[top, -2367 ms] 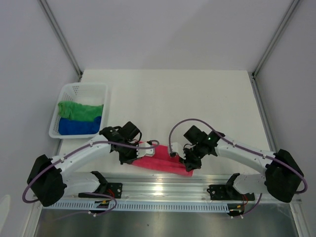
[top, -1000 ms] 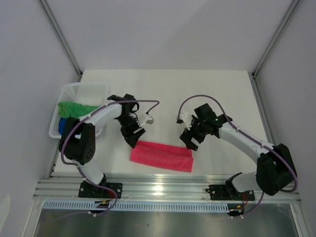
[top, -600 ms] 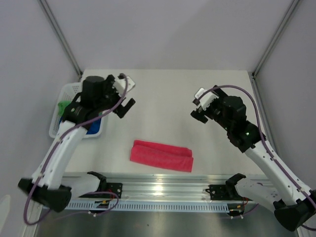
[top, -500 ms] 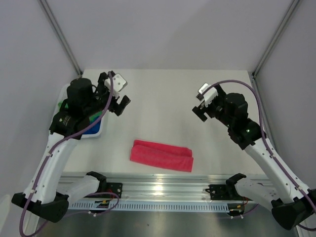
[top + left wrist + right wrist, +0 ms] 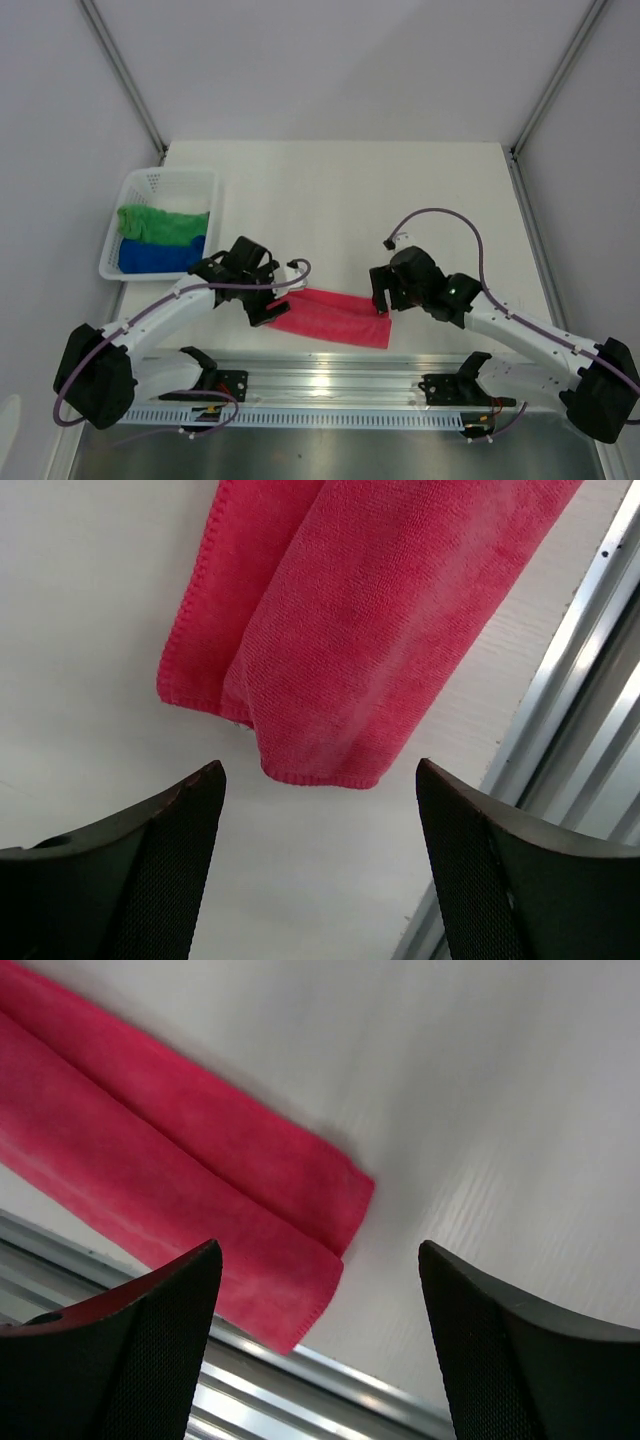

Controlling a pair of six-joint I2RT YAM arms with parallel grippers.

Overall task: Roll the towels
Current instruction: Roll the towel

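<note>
The pink-red towel (image 5: 330, 317) lies folded into a long strip near the table's front edge. My left gripper (image 5: 268, 304) stands open over its left end, and that end (image 5: 340, 630) shows just ahead of the spread fingers (image 5: 170, 860). Open too, my right gripper (image 5: 381, 300) is at the strip's right end, the folded end (image 5: 200, 1190) lying below and between its fingers (image 5: 490, 1340). Neither gripper holds anything. The green towel (image 5: 160, 221) and the blue towel (image 5: 158, 257) lie in the basket.
The white mesh basket (image 5: 165, 177) stands at the table's left edge. An aluminium rail (image 5: 340, 378) runs along the front, close to the pink-red strip; it also shows as a rail (image 5: 590, 680) in the left wrist view. The white table (image 5: 340, 200) stretches behind.
Both arms have swung down from raised poses at the back of the table to the two ends of the pink-red strip. The strip has not moved.
</note>
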